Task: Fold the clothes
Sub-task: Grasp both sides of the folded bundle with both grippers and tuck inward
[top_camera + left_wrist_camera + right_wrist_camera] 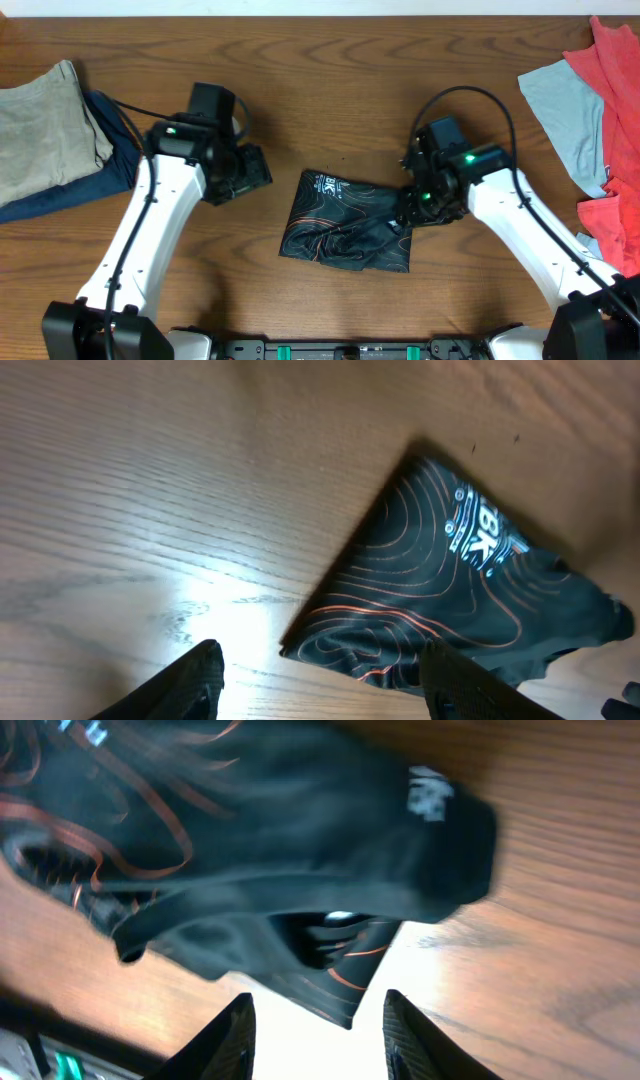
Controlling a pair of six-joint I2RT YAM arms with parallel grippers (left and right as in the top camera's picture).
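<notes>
**Overhead view: black jersey lies mid-table, both grippers open**

Standing by the wooden table (330,90), I see the black jersey (345,225) lying in a loosely folded, rumpled bundle near the middle, a little toward the front edge. Thin orange-red contour lines run across its shiny cloth, and white lettering shows at its upper left corner.

The right gripper (408,208) sits right at the jersey's right edge. From the right wrist camera its two fingers stand apart over bare wood with nothing clamped between them; a dark fold of the jersey, carrying a small white logo, bunches just ahead of them.

The left gripper (255,170) hangs to the left of the jersey, apart from it, its fingers spread wide and holding nothing.

At the left edge of the table a beige garment (45,125) lies on a dark blue garment (100,165). At the right edge a grey-blue garment (565,110) lies beside crumpled red garments (615,130), which run along toward the front right corner.
</notes>
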